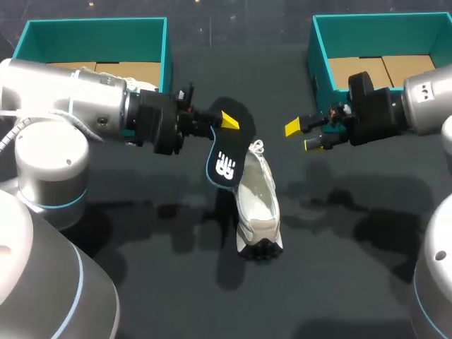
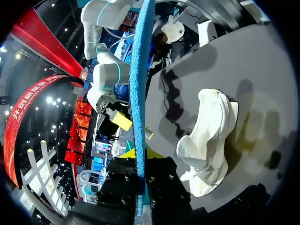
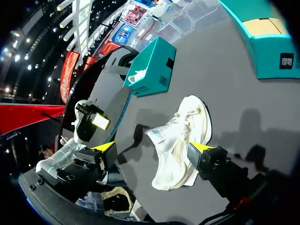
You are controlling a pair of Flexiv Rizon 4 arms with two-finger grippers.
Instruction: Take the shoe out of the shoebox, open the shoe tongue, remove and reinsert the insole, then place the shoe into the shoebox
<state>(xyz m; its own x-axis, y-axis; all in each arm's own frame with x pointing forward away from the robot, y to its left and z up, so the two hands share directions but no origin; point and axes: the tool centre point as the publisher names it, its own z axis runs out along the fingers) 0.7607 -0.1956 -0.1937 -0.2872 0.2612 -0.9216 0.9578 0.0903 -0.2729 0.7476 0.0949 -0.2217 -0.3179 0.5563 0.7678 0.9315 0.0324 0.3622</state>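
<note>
Dark matte table (image 1: 339, 282), even grey surface, soft overlapping shadows spread across its middle

You are at a robot manipulation station, a staged work cell rather than a home or shop. A dark matte table (image 1: 353, 282) fills the scene. Your left arm (image 1: 70, 99) and right arm (image 1: 424, 106), both grey and white, come in from the sides. An open teal left shoebox (image 1: 92, 32) and right shoebox (image 1: 381, 25) stand at the far corners.
</note>
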